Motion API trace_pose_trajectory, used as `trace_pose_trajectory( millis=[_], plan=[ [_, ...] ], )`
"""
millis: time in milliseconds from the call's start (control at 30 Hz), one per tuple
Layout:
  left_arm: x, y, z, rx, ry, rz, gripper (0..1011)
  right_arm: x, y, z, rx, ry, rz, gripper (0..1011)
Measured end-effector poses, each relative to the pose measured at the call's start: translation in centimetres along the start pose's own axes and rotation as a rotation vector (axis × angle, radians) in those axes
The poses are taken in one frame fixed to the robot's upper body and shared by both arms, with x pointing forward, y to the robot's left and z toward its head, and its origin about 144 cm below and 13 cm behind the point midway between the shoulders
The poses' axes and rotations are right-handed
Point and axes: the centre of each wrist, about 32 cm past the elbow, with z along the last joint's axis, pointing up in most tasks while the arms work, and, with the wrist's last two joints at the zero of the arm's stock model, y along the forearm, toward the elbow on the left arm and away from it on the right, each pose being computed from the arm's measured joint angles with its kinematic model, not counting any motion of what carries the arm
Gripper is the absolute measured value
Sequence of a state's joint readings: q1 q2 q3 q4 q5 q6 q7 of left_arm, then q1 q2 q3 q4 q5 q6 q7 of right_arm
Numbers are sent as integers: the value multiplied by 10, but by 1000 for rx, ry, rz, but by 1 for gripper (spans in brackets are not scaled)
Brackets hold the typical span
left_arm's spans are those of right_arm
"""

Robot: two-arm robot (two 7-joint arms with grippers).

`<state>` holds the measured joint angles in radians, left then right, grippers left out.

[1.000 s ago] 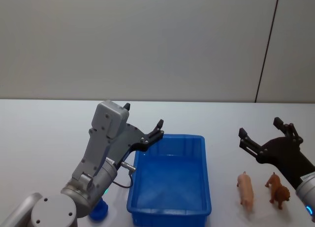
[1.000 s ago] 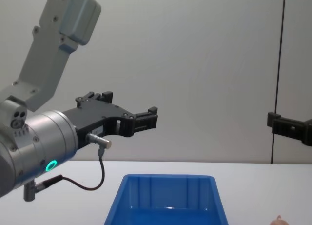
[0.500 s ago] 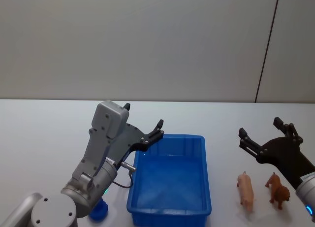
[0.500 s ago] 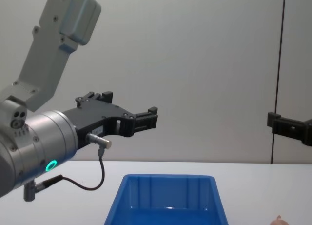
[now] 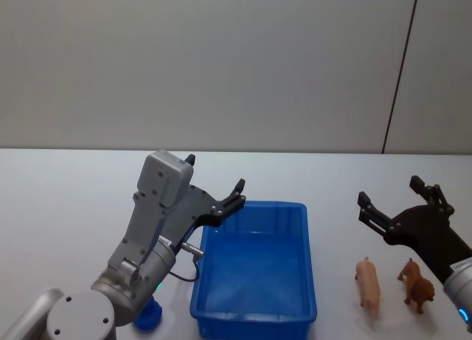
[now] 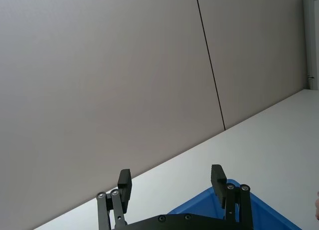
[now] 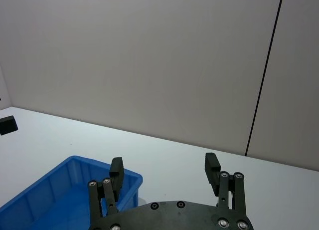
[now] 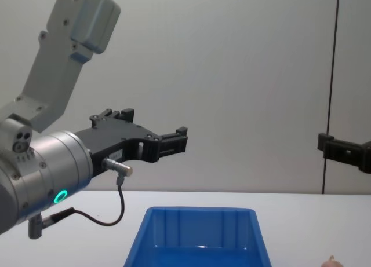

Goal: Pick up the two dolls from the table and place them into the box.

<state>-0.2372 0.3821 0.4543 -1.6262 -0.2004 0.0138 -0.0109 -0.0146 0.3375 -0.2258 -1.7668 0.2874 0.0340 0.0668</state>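
The right gripper (image 5: 389, 190) hangs with its fingers spread wide and empty, to the right of the box (image 5: 310, 270) and raised off the table (image 5: 66, 200). The pink doll (image 5: 368, 285) sits on the table just right of the box, with the brown doll (image 5: 417, 285) beside it, farther from the box. The left gripper (image 5: 214, 172), likewise spread and empty, is held above the box's far left corner.

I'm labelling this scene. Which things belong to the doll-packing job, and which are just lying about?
Job: pink doll, tan-brown doll, blue box, table; right gripper, open near the dolls; left gripper, open beside the box.

Lying about: small blue round thing, left of the box, partly hidden by the left arm.
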Motion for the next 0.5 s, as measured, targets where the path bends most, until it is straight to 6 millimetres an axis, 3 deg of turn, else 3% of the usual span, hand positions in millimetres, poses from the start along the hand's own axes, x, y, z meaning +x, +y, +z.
trace_pose_trajectory(
  millis=[500],
  plan=[
    [0, 0, 0, 0, 0, 0, 1003, 0, 0, 0, 0, 0, 0, 1001]
  ],
)
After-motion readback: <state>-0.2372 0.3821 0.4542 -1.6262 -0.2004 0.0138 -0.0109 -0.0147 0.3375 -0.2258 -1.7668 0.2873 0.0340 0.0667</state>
